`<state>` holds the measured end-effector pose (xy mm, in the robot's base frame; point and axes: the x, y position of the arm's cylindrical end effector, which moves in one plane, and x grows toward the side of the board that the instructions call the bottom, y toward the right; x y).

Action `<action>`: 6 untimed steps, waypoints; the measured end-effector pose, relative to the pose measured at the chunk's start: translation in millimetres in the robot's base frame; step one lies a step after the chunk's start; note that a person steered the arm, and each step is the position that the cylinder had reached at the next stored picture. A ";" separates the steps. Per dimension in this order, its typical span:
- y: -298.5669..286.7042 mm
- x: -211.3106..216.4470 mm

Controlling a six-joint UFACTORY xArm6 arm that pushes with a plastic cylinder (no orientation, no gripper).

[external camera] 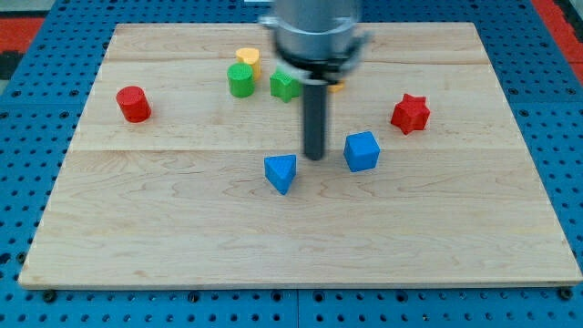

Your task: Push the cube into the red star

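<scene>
The blue cube point(362, 151) sits right of the board's middle. The red star point(410, 113) lies up and to the right of it, a short gap apart. My tip point(314, 157) is down on the board just left of the cube, between the cube and a blue triangular block point(281, 171), apart from both.
A red cylinder point(134, 104) stands at the left. A green cylinder point(241, 81), a yellow heart-shaped block and a green block point(284, 86) cluster at the top middle; a yellow block point(335, 87) is mostly hidden behind the arm. The wooden board point(182, 246) has blue pegboard around it.
</scene>
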<state>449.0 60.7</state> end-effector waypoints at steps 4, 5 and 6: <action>78.2 22.7; 87.7 2.9; 67.1 44.4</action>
